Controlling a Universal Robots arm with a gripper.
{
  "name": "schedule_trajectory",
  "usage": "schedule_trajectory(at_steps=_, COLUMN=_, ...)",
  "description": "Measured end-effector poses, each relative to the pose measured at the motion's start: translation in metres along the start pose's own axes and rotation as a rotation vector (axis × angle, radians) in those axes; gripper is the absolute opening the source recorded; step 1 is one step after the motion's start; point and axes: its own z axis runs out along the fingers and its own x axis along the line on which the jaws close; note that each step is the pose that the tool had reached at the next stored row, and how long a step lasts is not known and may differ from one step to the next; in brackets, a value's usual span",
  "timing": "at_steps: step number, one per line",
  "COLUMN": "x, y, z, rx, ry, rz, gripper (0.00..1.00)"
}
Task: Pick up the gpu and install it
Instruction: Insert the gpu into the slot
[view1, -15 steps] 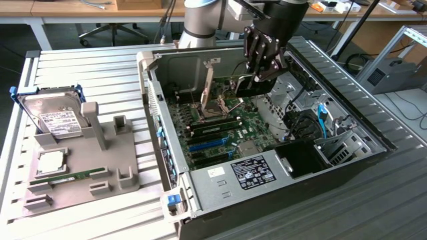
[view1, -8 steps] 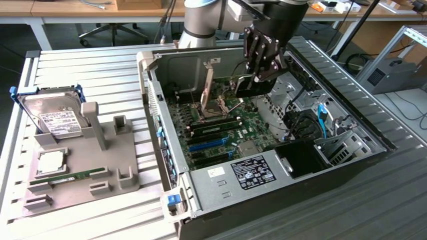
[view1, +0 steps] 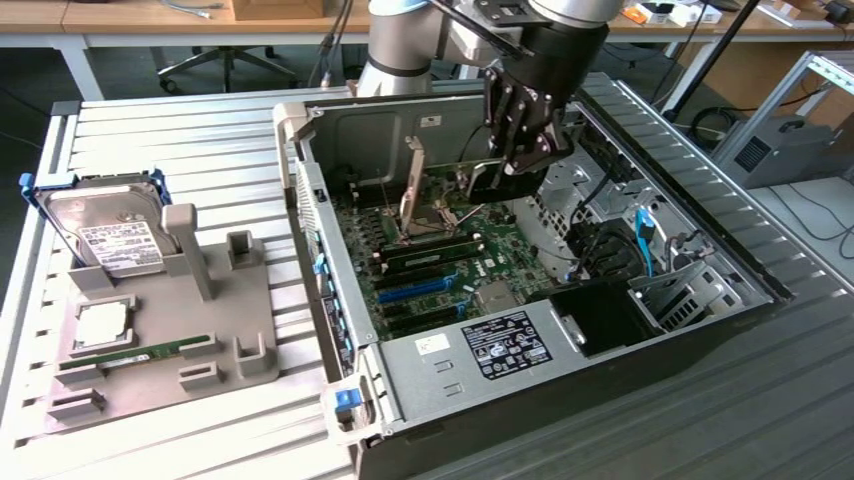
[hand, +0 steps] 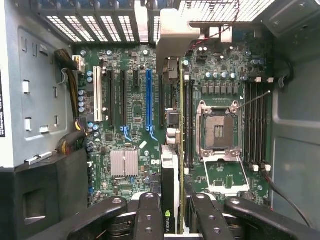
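Note:
The gpu (hand: 170, 165) shows edge-on in the wrist view as a thin black-faced card with a green board, and its silver end bracket (hand: 172, 35) points toward the case's rear grille. My gripper (hand: 172, 222) is shut on it, with one black finger (hand: 149, 217) on each side. The card hangs over the motherboard (hand: 132, 107), beside the long blue slot (hand: 148, 97) and between that slot and the CPU socket (hand: 218, 131). In the exterior view the gripper (view1: 505, 178) reaches down into the open computer case (view1: 534, 350), holding the gpu (view1: 447, 190) above the board.
Black memory slots (hand: 255, 125) lie past the CPU socket. A power supply block (hand: 45, 195) and cable bundle (hand: 75, 135) sit at one side of the case. Outside, a grey fixture (view1: 160, 330) holds a hard drive in a blue frame (view1: 100, 225) and a RAM stick (view1: 134, 352).

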Motion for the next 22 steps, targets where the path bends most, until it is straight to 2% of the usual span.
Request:
schedule_trajectory(at_steps=12, x=0.0, y=-0.0003, z=0.0145, rx=0.0, ry=0.0, rz=0.0, gripper=0.27)
schedule_trajectory(at_steps=22, x=0.001, y=-0.0004, z=0.0221, rx=0.0, ry=0.0008, rz=0.0, gripper=0.27)
